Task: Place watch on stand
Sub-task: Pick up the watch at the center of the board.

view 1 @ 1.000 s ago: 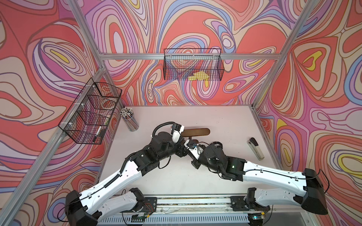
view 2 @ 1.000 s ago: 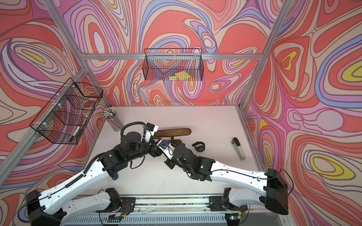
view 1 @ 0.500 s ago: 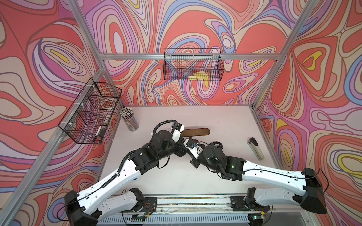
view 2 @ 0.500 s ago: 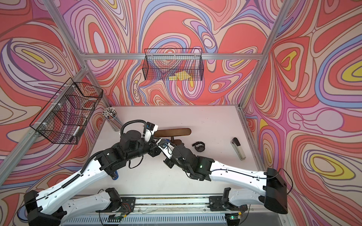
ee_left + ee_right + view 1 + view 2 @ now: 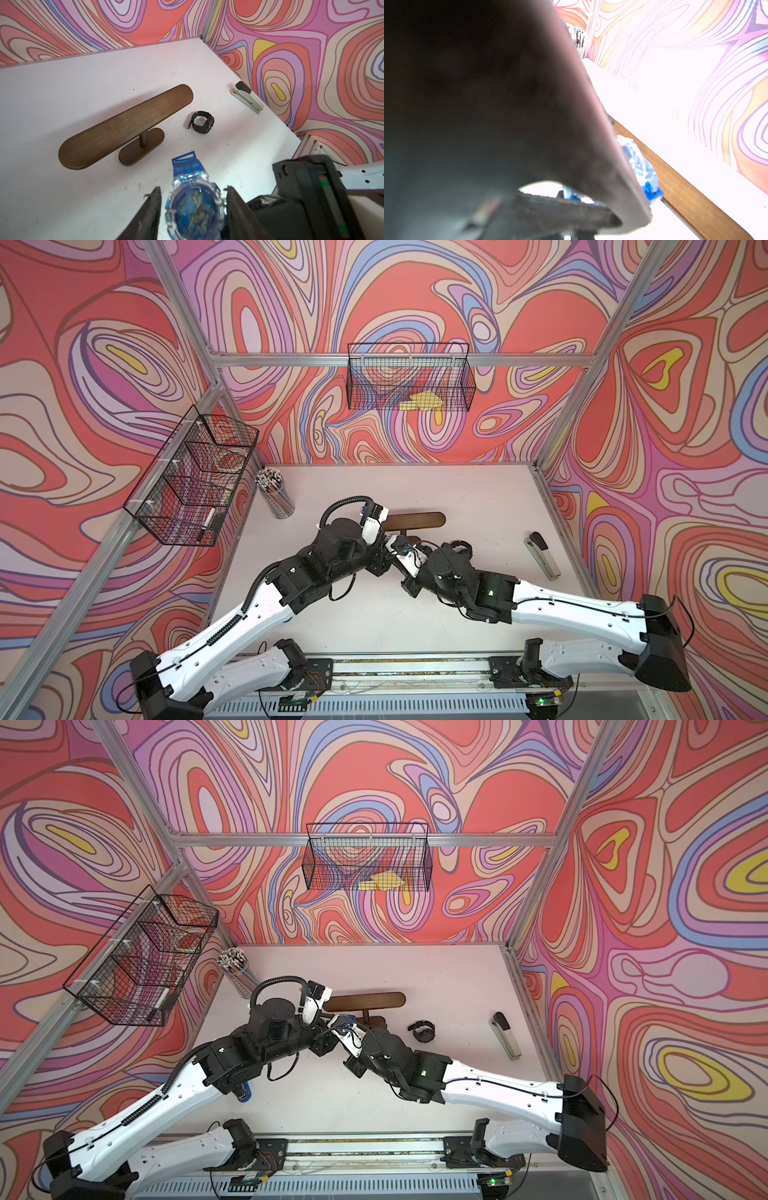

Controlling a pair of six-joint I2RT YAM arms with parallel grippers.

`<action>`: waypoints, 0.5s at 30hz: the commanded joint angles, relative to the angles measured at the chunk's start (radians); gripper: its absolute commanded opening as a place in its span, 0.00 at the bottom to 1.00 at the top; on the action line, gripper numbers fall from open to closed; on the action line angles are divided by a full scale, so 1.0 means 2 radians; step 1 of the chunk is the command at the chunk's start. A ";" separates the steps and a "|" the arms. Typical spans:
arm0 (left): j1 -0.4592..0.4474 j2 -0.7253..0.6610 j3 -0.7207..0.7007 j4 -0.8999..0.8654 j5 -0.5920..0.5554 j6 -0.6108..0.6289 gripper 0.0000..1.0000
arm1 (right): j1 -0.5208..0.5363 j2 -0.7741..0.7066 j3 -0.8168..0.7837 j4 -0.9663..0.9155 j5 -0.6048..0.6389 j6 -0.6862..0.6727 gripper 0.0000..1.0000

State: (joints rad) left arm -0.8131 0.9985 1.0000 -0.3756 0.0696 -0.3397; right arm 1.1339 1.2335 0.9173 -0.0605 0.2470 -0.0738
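Left gripper [image 5: 192, 189] has squeezed in a bit, but we still see gaps either side of the blue watch [image 5: 194, 207]. The right gripper [image 5: 337, 1023] looks clamped on its strap. From there the stand [image 5: 365, 1000] sits near at 1 o'clock, bar running 9-to-3, left arm nearer.

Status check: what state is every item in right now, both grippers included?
blue watch: held off the table by the right gripper.
right gripper: shut on the blue watch.
left gripper: open, jaws flank the blue watch, slight gap.
stand: upright, bar bare.
black watch: on the table beside the stand, strap looped.
stapler: closed, lying flat.
pen cup: upright, full.
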 commanded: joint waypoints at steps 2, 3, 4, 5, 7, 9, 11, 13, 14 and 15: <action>-0.008 -0.003 0.032 -0.019 -0.023 0.014 0.37 | -0.003 0.006 0.005 -0.022 0.025 0.011 0.00; -0.010 -0.002 0.034 -0.022 -0.027 0.015 0.36 | -0.004 0.006 0.004 -0.022 0.026 0.011 0.00; -0.013 -0.001 0.036 -0.027 -0.034 0.016 0.35 | -0.004 0.006 0.004 -0.023 0.026 0.011 0.00; -0.015 0.000 0.038 -0.030 -0.041 0.019 0.34 | -0.004 0.006 0.004 -0.022 0.026 0.011 0.00; -0.021 0.003 0.044 -0.037 -0.054 0.022 0.30 | -0.003 0.008 0.005 -0.023 0.029 0.011 0.00; -0.022 0.004 0.047 -0.041 -0.062 0.024 0.29 | -0.004 0.010 0.006 -0.024 0.029 0.011 0.00; -0.022 0.005 0.046 -0.041 -0.062 0.025 0.25 | -0.004 0.011 0.006 -0.024 0.029 0.011 0.00; -0.022 0.006 0.047 -0.043 -0.064 0.025 0.24 | -0.004 0.011 0.007 -0.023 0.028 0.012 0.00; -0.022 0.007 0.046 -0.043 -0.065 0.025 0.23 | -0.004 0.011 0.008 -0.023 0.027 0.011 0.00; -0.023 0.006 0.045 -0.043 -0.066 0.023 0.23 | -0.004 0.011 0.008 -0.023 0.026 0.012 0.00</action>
State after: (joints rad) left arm -0.8520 1.0138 1.0542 -0.4301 -0.0219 -0.3248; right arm 1.1339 1.2346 0.9241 -0.0402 0.2539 -0.0654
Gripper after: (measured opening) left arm 0.409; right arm 0.066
